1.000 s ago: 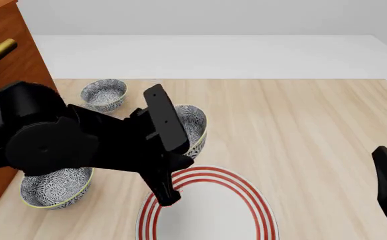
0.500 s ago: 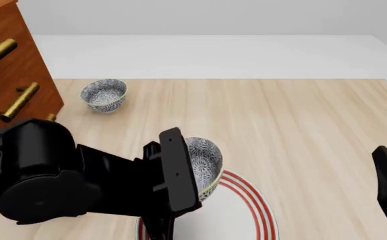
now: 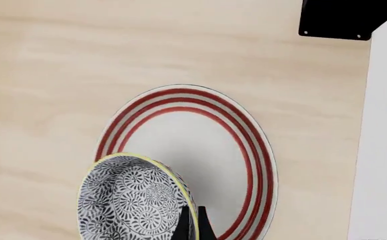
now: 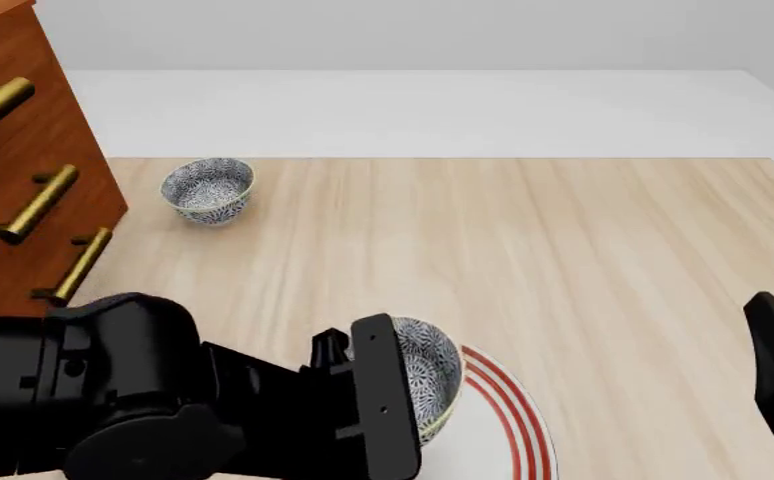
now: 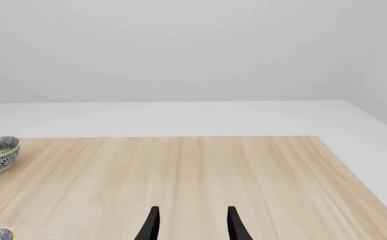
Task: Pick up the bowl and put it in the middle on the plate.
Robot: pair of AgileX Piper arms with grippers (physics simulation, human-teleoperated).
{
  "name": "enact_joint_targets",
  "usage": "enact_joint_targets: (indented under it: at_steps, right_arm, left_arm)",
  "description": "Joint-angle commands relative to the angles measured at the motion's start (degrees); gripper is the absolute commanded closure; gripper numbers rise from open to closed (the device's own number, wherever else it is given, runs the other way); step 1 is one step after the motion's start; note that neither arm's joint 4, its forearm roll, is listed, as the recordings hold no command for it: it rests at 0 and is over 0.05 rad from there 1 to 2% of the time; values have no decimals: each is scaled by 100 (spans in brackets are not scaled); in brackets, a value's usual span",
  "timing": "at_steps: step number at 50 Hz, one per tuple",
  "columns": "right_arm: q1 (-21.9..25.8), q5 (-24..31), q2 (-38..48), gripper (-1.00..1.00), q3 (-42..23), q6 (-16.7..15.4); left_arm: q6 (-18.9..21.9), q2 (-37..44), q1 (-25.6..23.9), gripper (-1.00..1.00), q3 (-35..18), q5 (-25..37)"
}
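The left gripper (image 3: pixel 189 225) is closed on the rim of the bowl (image 4: pixel 427 375) and holds it over the far edge of the plate (image 3: pixel 200 135), not the middle. Released here, it may land on the red rings and tip. Half a second ago the bowl was farther back. The right gripper (image 5: pixel 192 225) stands open, holding nothing.

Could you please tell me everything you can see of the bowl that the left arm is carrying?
The bowl is small, round and ceramic-looking, with a dense blue-grey floral pattern inside and out and a pale yellow rim. The left claw pinches its rim, one finger inside, one outside. It hangs over the far part of the red-ringed plate, not yet centred; contact with the plate cannot be judged.
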Motion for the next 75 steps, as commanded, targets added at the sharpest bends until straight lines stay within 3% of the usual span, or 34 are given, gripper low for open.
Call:
enact_joint_targets:
  at_steps: [1, 24, 57, 58, 75]
  right_arm:
    - [-1, 16, -12, -100, -4, 1]
    - [-1, 17, -14, -100, -4, 0]
    - [0, 18, -15, -100, -4, 0]
    - [1, 17, -13, -100, -4, 0]
    - [0, 17, -12, -100, -4, 0]
  left_arm:
    - [-144, 314, -196, 100, -10, -212]
    - [-506, 935, -648, 100, -68, -455]
    - [-708, 1331, -763, 100, 74, -778]
    - [-695, 1315, -745, -100, 88, -784]
    - [-669, 1108, -760, -100, 46, -627]
